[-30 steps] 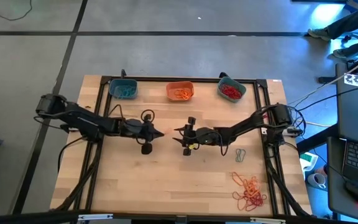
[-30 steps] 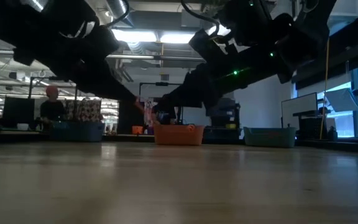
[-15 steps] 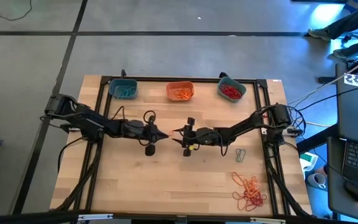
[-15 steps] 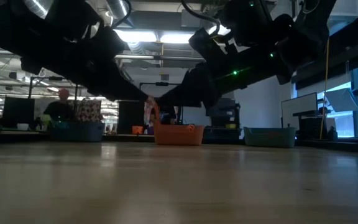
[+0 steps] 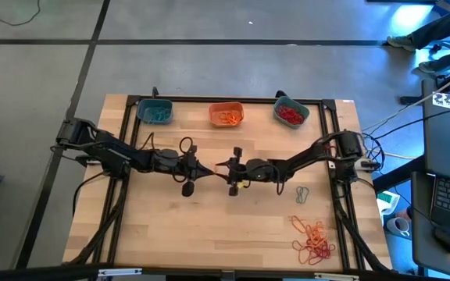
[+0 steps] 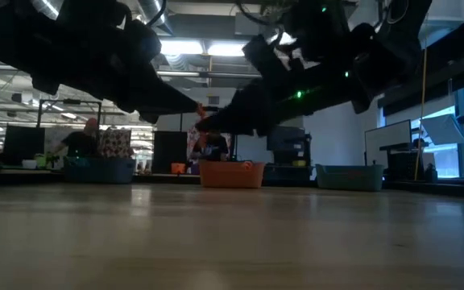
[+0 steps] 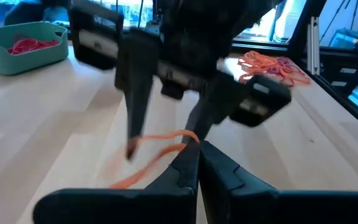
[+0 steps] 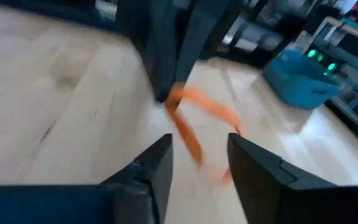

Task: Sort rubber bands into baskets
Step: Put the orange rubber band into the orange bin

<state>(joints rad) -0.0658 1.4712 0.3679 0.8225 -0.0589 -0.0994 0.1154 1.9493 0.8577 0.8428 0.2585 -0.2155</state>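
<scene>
My left gripper point(image 5: 206, 168) and my right gripper point(image 5: 222, 166) meet tip to tip above the middle of the table. My left gripper point(image 7: 197, 150) is shut on an orange rubber band point(image 7: 160, 149). My right gripper point(image 8: 197, 155) is open, its two fingers on either side of the band's loop point(image 8: 197, 118). The band also shows in the low view point(image 6: 201, 109), high above the table. Three baskets stand along the far edge: a teal one point(image 5: 155, 112), an orange one point(image 5: 226, 115) and a teal one holding red bands point(image 5: 291, 113). My left gripper pinches one end of the orange band's loop point(image 7: 187, 138) between its two fingertips. The fingers lie about level and point toward the table's right. The band is clear of the table and its loop reaches out to my right gripper. My right gripper: I cannot tell whether a finger point(image 7: 134, 118) touches the band.
A heap of orange and red bands point(image 5: 312, 240) lies near the table's front right corner. Two grey-teal bands point(image 5: 301, 193) lie beside the right arm. A dark metal frame point(image 5: 131, 117) borders the table. People show in the room beyond in the low view point(image 6: 79, 141).
My left gripper has gone a little toward the table's right, up to my right gripper. Both grippers' tips and the orange band have then risen higher above the table.
</scene>
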